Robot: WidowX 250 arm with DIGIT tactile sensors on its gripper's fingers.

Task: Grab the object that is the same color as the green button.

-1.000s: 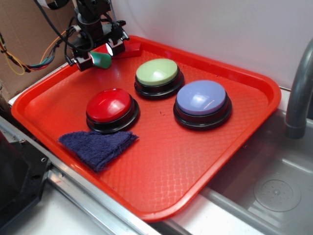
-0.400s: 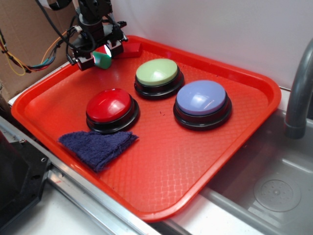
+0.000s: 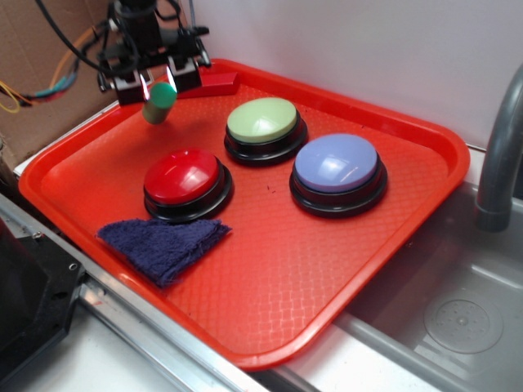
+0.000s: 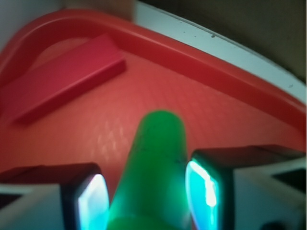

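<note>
Gripping the green cylinder [image 4: 153,177], the hand [image 3: 160,80] is closed on it; its long axis points down toward the tray [image 3: 343,269], clear of the red block [image 4: 62,81].

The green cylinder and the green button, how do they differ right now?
The green cylinder is a small, slim, darker green piece, while the green button is a wide, pale green dome. The cylinder hangs tilted between the jaws of the gripper, above the tray; the button sits on the tray on a black base. Both are green.

Toy kitchen: sink [image 3: 458,318], faucet [image 3: 500,155]
</note>
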